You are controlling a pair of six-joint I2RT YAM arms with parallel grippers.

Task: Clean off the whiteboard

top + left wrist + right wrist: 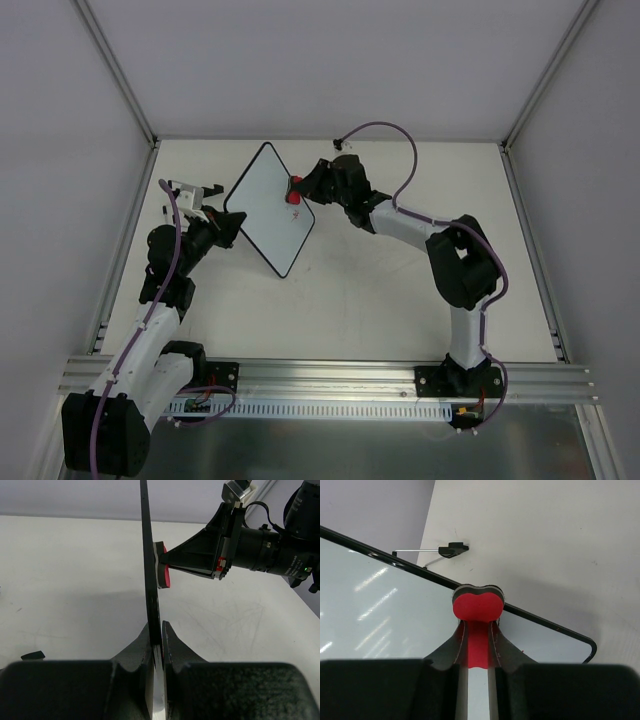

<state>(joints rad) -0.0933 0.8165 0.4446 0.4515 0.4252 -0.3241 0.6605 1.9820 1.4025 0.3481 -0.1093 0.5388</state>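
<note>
Red bone-shaped eraser [477, 605] against black-framed white whiteboard [268, 208].
Right hand [477, 625] grips eraser; left hand [157, 635] clamps whiteboard edge.

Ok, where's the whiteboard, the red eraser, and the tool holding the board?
whiteboard [268, 205]: top view, middle of its white face.
red eraser [476, 605]: right wrist view, its rounded red end.
left tool [158, 629]: left wrist view, between its fingertips.

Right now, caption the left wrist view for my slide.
Left end effector clamps the whiteboard, seen edge-on, while the right end effector holds the red eraser against its face.
</note>
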